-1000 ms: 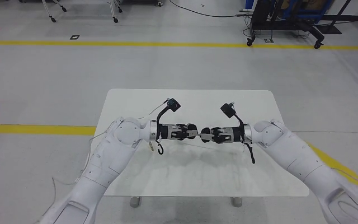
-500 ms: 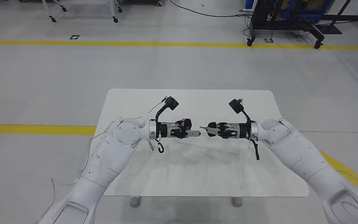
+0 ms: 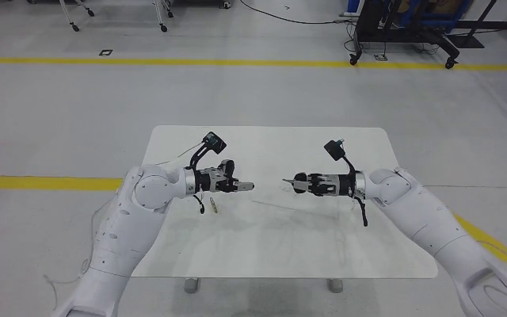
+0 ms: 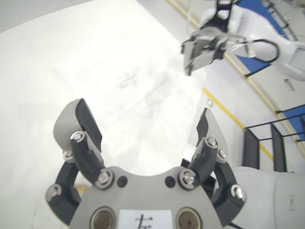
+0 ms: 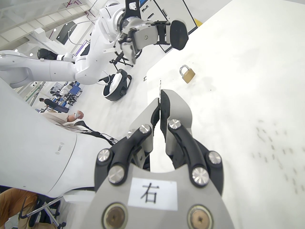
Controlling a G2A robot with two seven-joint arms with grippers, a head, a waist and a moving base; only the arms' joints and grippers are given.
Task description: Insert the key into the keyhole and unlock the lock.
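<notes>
A small brass padlock [image 5: 187, 73] [image 3: 214, 208] lies flat on the white table [image 3: 356, 253], just under my left forearm. My left gripper [image 4: 143, 110] hovers above the table's middle left [image 3: 244, 187], open, with nothing between its ribbed pads [image 4: 89, 122]. Facing it from the right, my right gripper [image 5: 160, 98] is shut on the key [image 5: 160, 87]. The key's thin blade sticks out past the fingertips toward the left gripper [image 5: 164, 36]. A clear gap separates the two grippers in the top view, where the right gripper [image 3: 295, 184] is level with the left.
The table's right half and near side are bare apart from faint scuff marks [image 5: 274, 139]. Yellow floor lines [image 3: 253, 62] run behind and beside the table. Dark racks on wheels [image 3: 412, 32] stand far off at the back right.
My left arm has swung back to the left, away from the right gripper, widening the gap between them. The right gripper drew back slightly a second ago and has held still since.
</notes>
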